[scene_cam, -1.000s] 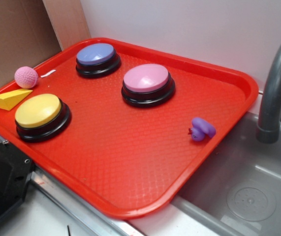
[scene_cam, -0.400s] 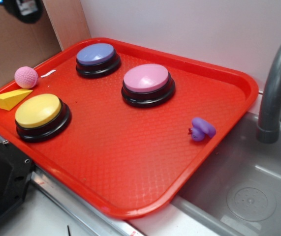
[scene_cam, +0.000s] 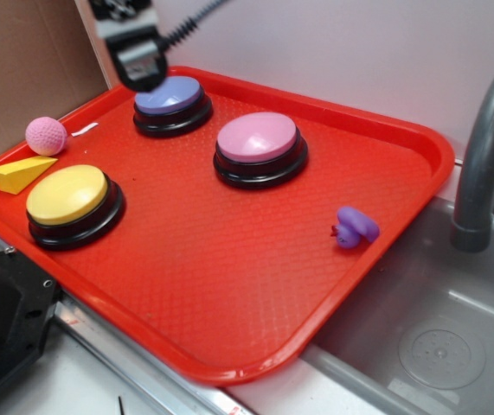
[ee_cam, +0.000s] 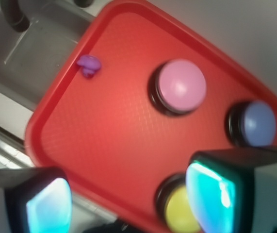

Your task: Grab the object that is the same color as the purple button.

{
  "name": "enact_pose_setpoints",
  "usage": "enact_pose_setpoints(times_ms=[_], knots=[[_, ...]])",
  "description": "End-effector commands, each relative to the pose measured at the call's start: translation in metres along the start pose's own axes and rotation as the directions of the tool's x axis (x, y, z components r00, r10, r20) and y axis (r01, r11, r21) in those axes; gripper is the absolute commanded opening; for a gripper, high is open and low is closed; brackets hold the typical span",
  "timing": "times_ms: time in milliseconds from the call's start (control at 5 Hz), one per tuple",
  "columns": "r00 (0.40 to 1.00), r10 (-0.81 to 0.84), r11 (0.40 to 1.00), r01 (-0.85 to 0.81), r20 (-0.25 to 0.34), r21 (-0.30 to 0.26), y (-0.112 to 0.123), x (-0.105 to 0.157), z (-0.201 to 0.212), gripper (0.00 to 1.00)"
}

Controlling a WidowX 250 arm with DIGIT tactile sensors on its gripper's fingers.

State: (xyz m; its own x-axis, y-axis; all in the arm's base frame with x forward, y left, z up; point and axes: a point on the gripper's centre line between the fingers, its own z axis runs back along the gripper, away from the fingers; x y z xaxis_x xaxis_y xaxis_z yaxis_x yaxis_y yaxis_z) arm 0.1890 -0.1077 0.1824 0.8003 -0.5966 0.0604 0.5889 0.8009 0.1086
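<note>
A red tray (scene_cam: 229,328) fills most of the exterior view, with a grey sink (scene_cam: 420,346) and a dark faucet (scene_cam: 484,164) off its 3 o'clock side. The purple duck toy (scene_cam: 355,227) lies on the tray close to the 3 o'clock rim, its small red beak turned toward the tray's middle; nothing touches it. In the wrist view the same toy (ee_cam: 89,65) sits near the tray edge at about 11 o'clock, just inside the rim beside the sink.

The purple button (scene_cam: 171,102) stands toward 11 o'clock on the tray, a periwinkle dome on a black base. The pink button (scene_cam: 259,147) sits near the centre, slightly toward 12 o'clock, and the yellow button (scene_cam: 72,203) is at about 9 o'clock. Beyond the yellow button, near the 9 to 10 o'clock rim, lie a yellow wedge (scene_cam: 20,173) and a pink ball (scene_cam: 46,136), just beside each other.

The gripper (scene_cam: 138,65) hangs in the air at the top of the exterior view, above the 11 o'clock corner and partly overlapping the purple button in the picture, well apart from the duck toy. In the wrist view its two fingers (ee_cam: 213,194) stand apart with open tray between them, holding nothing; that view is somewhat blurred
</note>
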Motion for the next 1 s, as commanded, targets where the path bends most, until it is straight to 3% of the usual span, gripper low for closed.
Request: enact_pose_setpoints(times_ms=[0, 200, 800], knots=[[0.970, -0.209, 0.975, 0.216, 0.127, -0.051, 0.008, 0.027, -0.029, 1.00], [0.951, -0.297, 0.945, 0.306, 0.089, -0.116, 0.010, 0.032, -0.052, 1.00], [0.951, -0.297, 0.945, 0.306, 0.089, -0.116, 0.010, 0.032, -0.052, 1.00]])
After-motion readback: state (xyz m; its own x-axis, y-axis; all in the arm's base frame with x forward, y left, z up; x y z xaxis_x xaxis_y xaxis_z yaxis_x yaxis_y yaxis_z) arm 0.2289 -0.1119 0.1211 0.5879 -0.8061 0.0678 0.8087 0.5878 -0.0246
